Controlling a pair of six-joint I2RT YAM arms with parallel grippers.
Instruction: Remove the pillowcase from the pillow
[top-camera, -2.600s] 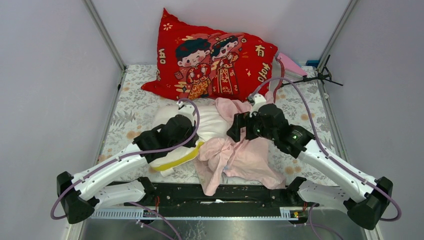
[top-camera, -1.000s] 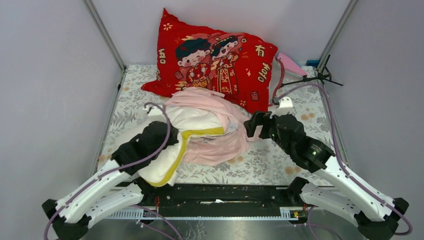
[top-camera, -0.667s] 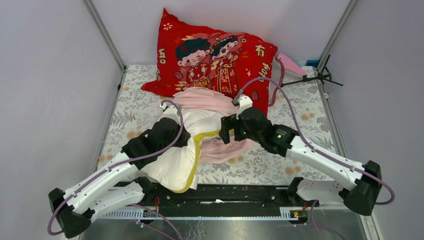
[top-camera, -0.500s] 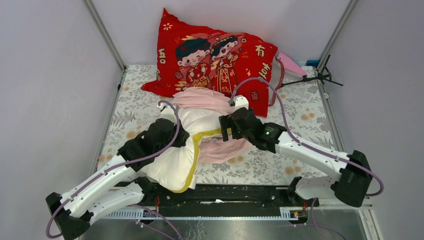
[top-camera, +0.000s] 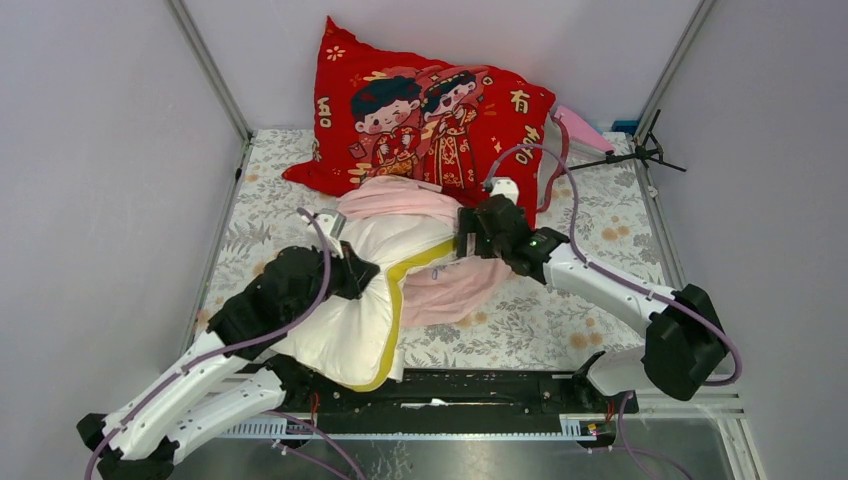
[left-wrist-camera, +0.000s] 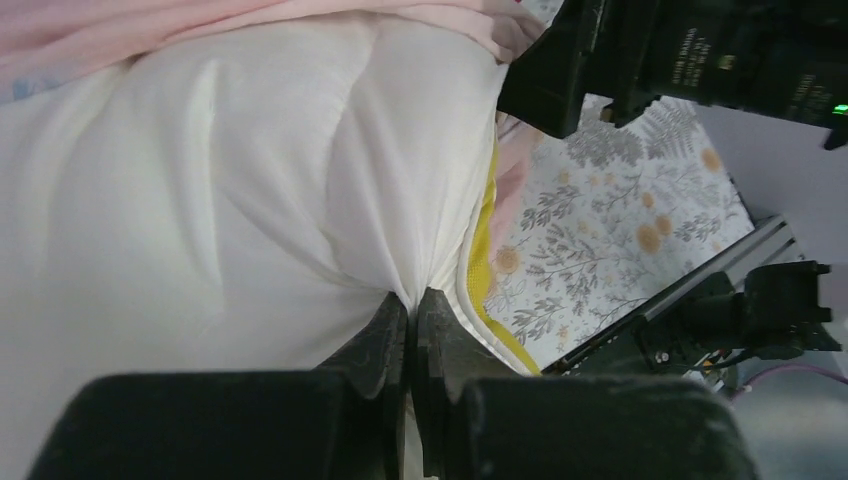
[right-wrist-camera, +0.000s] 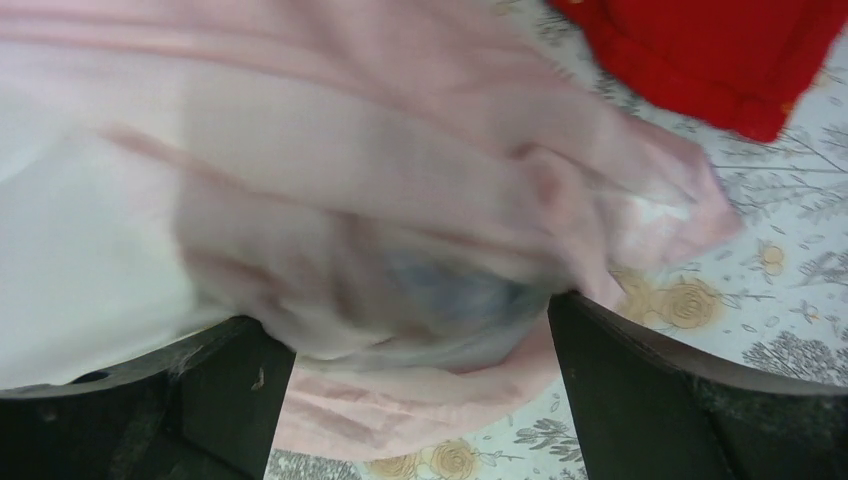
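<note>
Left gripper of mine is clenched on the pillow. Its two black fingers are pressed together on a pinch of the cream-white cover, just beside the yellow piping, and creases run into the pinch. The pillow lies slanted on the floral table cover. Its near end is bare and bulges toward my bases, with the piping curving down its right edge.

The far end of the pillow sits inside the pillowcase. Pale pink cloth caps that end, and more of it lies crumpled on the table cover to the right of the piping.

My right gripper is at the pillow's far right corner, where pink cloth meets white. In its wrist view the jaws are released and stand wide apart. Pink cloth is bunched between and beyond them, with white pillow showing at the left. The cloth is blurred, so I cannot tell whether either finger touches it.

Behind all this, a red cushion printed with a cartoon couple leans on the back wall, its lower edge just beyond the pillowcase. At the far right, a pink object pokes out from behind the cushion, with a thin black stand beside it.
</note>
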